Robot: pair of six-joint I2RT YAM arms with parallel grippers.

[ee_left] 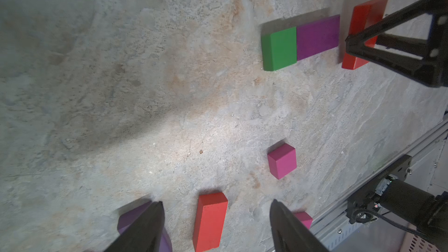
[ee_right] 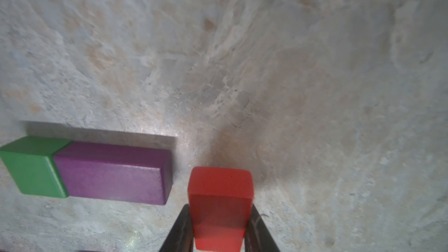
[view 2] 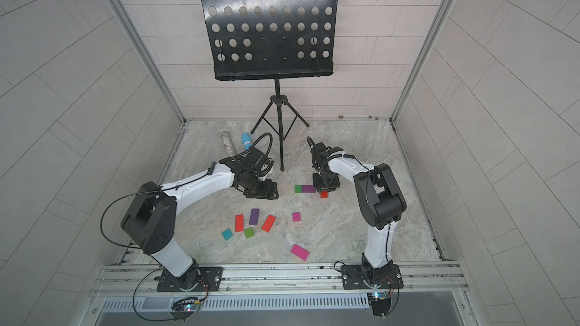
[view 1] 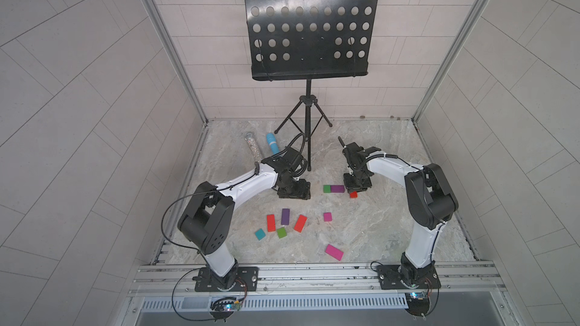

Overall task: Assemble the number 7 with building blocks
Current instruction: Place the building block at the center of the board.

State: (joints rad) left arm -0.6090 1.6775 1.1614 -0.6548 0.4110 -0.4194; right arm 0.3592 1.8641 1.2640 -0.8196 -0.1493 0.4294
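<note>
Now gripping a red block [ee_right: 219, 190] with the right gripper [ee_right: 219, 206], fingers narrow and pressed on its two sides. Cannot tell if resting on the table [view 1: 392, 214] or just above it. Placed just beside the end of a purple block [ee_right: 111, 175], with a thin strip of bare stone between the two edges, so not touching. Joined flush at the other end to a green block [ee_right: 31, 168], edge against edge, in one row. To the left of this row, holding the left gripper [ee_left: 215, 202] wide and empty. Nearer the front rail [view 1: 314, 272], well apart from the row, lying loose: a cluster of five blocks [view 1: 285, 216] in red, purple, green and teal, a small magenta block [view 1: 327, 216], a long magenta block [view 1: 334, 252]. Much free stone to the right of the red block and behind the row, up to the legs of the music stand [view 1: 309, 29].
</note>
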